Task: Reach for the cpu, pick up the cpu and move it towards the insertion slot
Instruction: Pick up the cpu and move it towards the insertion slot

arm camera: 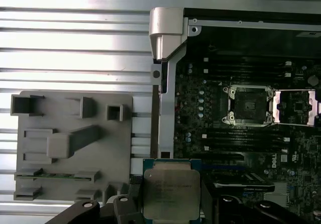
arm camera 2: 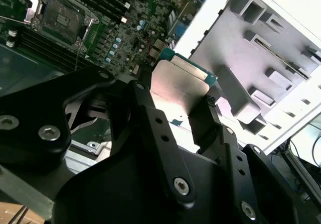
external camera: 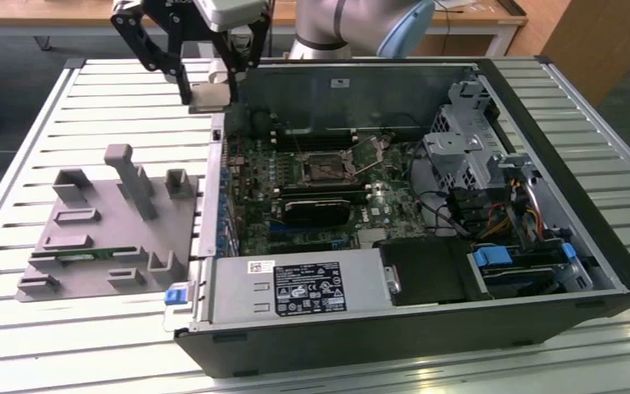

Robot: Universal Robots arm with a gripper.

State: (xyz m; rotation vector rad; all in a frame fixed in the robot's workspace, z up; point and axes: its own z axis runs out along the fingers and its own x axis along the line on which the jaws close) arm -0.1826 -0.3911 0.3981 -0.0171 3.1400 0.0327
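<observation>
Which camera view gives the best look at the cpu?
The first wrist view: the cpu faces the camera flat, its metal top plain, held in the claw. The second wrist view shows it tilted; in the exterior view it is small, its top seen at a slant.

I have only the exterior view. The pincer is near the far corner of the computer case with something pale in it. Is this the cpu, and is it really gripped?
Observer: Yes. In the first wrist view the cpu is clamped between the fingers of the pincer, with its metal top facing the camera.
Operator: Is the insertion slot ready?
Observer: In the first wrist view the insertion slot shows its dark centre, with its cover plate swung aside. The cpu is apart from it, not yet above it.
</observation>
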